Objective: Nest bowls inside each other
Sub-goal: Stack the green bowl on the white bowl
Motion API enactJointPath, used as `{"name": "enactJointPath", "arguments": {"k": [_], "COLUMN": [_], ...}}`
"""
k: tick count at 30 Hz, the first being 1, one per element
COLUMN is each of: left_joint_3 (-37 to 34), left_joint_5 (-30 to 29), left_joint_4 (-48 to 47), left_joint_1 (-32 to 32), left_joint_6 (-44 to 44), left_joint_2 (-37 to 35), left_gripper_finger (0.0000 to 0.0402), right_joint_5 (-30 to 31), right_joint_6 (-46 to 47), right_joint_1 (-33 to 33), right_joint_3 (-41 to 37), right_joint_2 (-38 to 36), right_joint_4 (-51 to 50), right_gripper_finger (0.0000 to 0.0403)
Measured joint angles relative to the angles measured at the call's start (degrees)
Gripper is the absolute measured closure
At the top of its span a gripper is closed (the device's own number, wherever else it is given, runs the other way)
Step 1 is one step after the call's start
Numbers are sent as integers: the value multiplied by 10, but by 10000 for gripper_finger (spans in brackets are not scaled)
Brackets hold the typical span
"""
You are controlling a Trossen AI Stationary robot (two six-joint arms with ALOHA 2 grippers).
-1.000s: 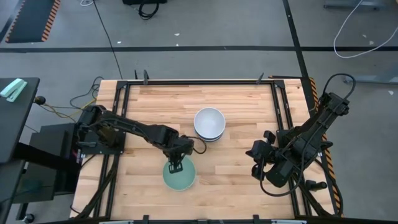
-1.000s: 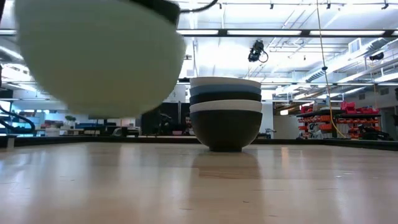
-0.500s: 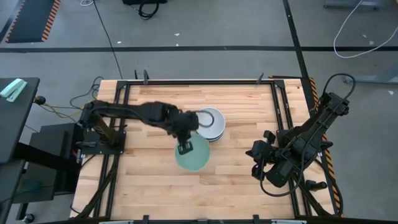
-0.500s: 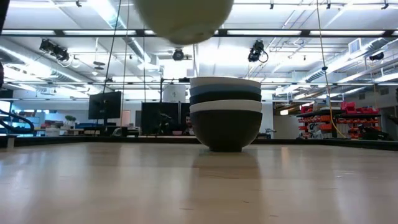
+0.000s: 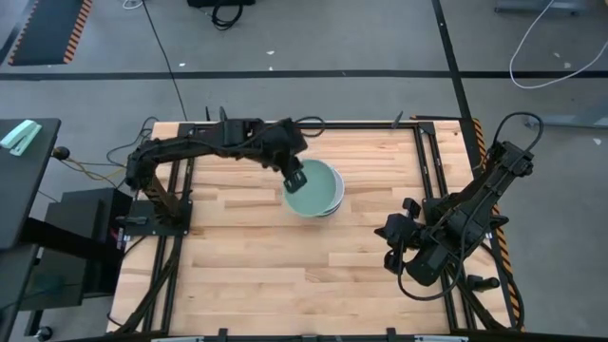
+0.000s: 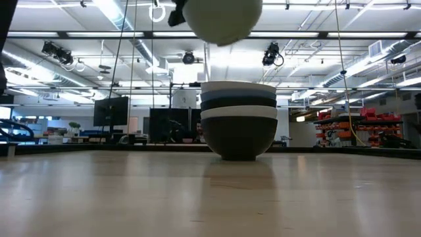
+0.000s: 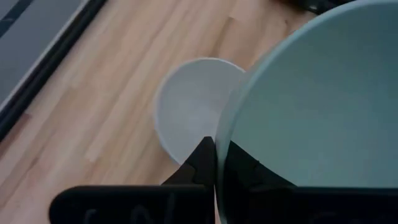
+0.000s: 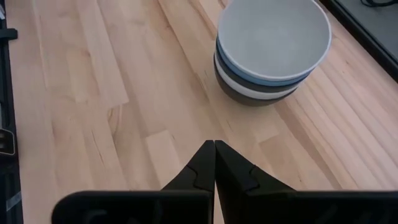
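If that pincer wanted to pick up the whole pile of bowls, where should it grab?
Probably the rim of the top white bowl of the nested stack, from above, one finger inside: the rounded smooth sides give no purchase. The left pincer grips the pale mint green bowl that way.

A pale wooden butcher-block table (image 5: pixel 237 275) with a black metal frame (image 5: pixel 313 123) along its far edge stood on a grey concrete floor (image 5: pixel 332 38). A white cable (image 5: pixel 541 57) curled on the floor at far right. Left of the table sat a black stand (image 5: pixel 24 180) carrying a mint-green object (image 5: pixel 19 136). Beyond the table, dark monitors (image 6: pixel 110 110) and red shelving (image 6: pixel 368 125) lined the room.
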Motion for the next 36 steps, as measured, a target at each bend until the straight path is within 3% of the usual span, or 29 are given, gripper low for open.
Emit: {"name": "enactJointPath", "arguments": {"k": [8,14,21,36], "left_joint_3": [0,0,0,-1], "left_joint_5": [39,99,108,108], "left_joint_4": [9,31,28,-20], "left_joint_1": [46,82,114,117], "left_joint_6": [30,53,54,46], "left_joint_2": [42,76,100,119], "left_gripper_finger": [390,390,390,390], "right_joint_5": [0,0,11,17], "right_joint_6": [28,56,62,62], "right_joint_1": [0,0,0,0], "right_joint_3": [0,0,0,0], "right_joint_2": [-1,0,0,0], "right_joint_4": [2,2,2,3], "right_gripper_finger": [390,390,390,390]}}
